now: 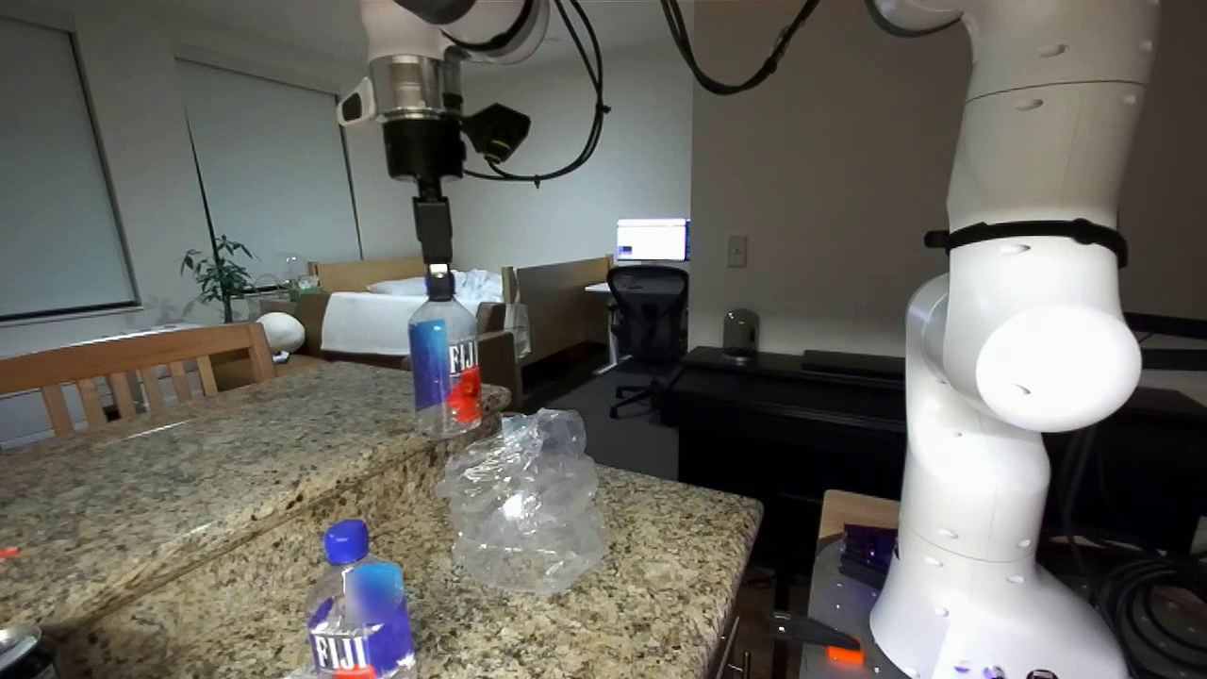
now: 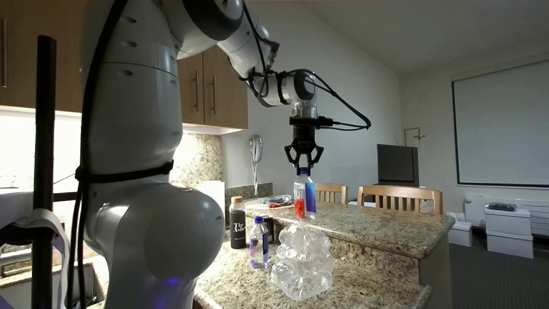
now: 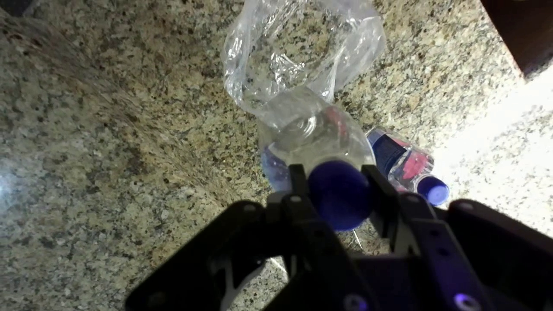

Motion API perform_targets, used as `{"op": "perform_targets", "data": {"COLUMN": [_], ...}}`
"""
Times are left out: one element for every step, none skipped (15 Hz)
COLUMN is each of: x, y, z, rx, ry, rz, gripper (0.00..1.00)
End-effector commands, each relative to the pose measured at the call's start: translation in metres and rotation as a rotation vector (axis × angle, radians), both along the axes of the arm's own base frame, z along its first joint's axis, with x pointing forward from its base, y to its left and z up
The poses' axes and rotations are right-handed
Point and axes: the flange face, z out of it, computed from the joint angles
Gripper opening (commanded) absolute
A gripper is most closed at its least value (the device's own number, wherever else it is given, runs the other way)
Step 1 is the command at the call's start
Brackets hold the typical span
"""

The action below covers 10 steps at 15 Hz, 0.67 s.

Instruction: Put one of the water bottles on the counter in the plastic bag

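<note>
My gripper is shut on the blue cap of a FIJI water bottle. The bottle hangs upright in the air. The clear plastic bag stands crumpled on the lower counter. In an exterior view the bottle's base appears just above the bag's top. In the wrist view the bag's open mouth lies mostly beyond the bottle's base, partly overlapped by it. A second water bottle stands upright on the lower counter near the bag.
A raised granite ledge runs along the lower counter beside the bag. A dark bottle with a wooden cap and a dark can stand near the second bottle. Wooden chairs stand beyond the ledge.
</note>
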Motion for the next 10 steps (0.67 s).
{"op": "perform_targets", "data": {"x": [-0.025,-0.03,-0.034,-0.039,-0.043,-0.048,-0.052,-0.055,-0.059,-0.062], "y": [-0.022,-0.028,-0.032,-0.035,-0.037,-0.038,-0.04,-0.041,-0.043,-0.044], "z": [0.0,-0.002,-0.004,-0.007,-0.009,-0.011,-0.014,-0.018,-0.022,-0.026], "rx": [0.008,0.007,0.012,0.014,0.014,0.013,0.012,0.015,0.017,0.024], "ry": [0.011,0.018,0.026,0.037,0.043,0.051,0.057,0.069,0.076,0.086], "rz": [-0.03,-0.039,-0.049,-0.054,-0.056,-0.059,-0.061,-0.064,-0.068,-0.069], "gripper": [0.15,0.15,0.15,0.15,0.15,0.15,0.15,0.15,0.15,0.15]}}
